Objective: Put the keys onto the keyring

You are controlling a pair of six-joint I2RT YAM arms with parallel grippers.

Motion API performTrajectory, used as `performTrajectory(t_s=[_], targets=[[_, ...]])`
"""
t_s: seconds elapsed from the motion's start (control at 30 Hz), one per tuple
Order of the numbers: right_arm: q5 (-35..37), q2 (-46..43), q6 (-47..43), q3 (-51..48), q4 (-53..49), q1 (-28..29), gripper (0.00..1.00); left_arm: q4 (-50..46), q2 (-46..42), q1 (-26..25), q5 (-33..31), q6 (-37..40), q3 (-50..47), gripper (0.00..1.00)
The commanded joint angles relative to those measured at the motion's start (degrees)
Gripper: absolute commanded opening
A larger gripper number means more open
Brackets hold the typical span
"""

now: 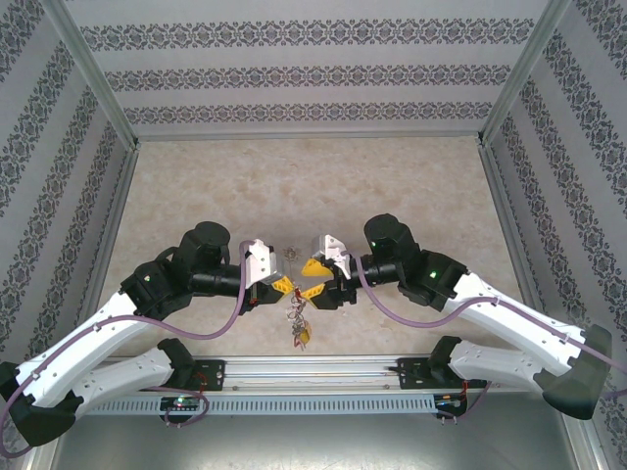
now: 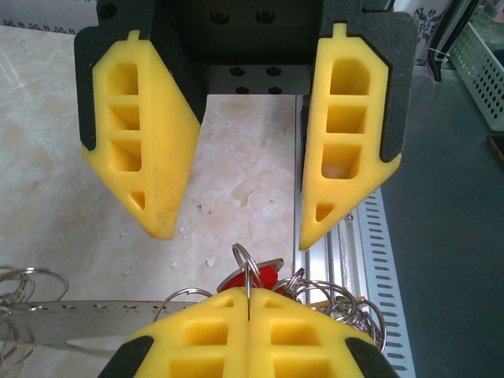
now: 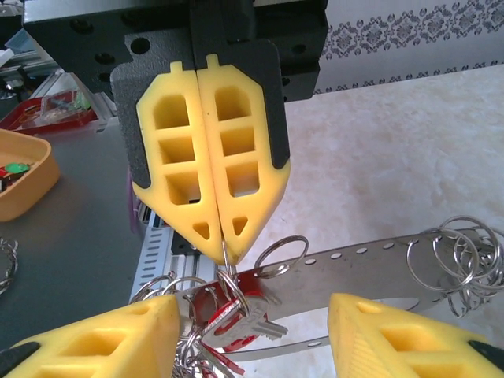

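Observation:
My left gripper (image 2: 248,295) is shut on a small silvery ring (image 2: 246,264), which stands up out of the seam between its fingers. From the right wrist the left gripper (image 3: 223,250) points down, and the ring (image 3: 232,291) carries a silver key with a red tag (image 3: 244,319). The keyring's grey perforated band (image 3: 378,268) runs behind, edged with more rings (image 3: 457,260). My right gripper (image 3: 252,307) is open, one finger on each side of the key, touching nothing. In the top view the left gripper (image 1: 281,285) and right gripper (image 1: 313,279) face each other over the hanging bunch (image 1: 299,323).
An aluminium rail (image 1: 313,370) runs along the near edge just below the bunch. An orange bowl (image 3: 20,169) sits off the table on the dark floor, and a white basket (image 2: 484,71) stands beyond the rail. Patterned walls close in three sides.

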Motion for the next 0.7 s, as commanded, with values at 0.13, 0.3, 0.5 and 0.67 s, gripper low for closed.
performTrajectory(t_s=[0.13,0.3,0.5,0.67], targets=[[-2.41,1.18,-1.13,2.03,2.22,-0.20,0.46,1.40,-0.31,-0.46,1.65,0.75,1.73,0.00],[-2.69,1.36,-1.21,2.22,2.18,-0.25,0.41,1.48,-0.19,-0.46,1.51,0.82,1.82,0.00],[-3.18,1.51,-1.28,2.15,2.07,-0.26,0.32,1.40,-0.26,-0.46,1.20,0.86,1.82,0.00],[-3.53,1.77,-1.30,2.31,1.71,-0.27,0.27,1.40,-0.28,-0.45,1.07,0.93,1.88,0.00]])
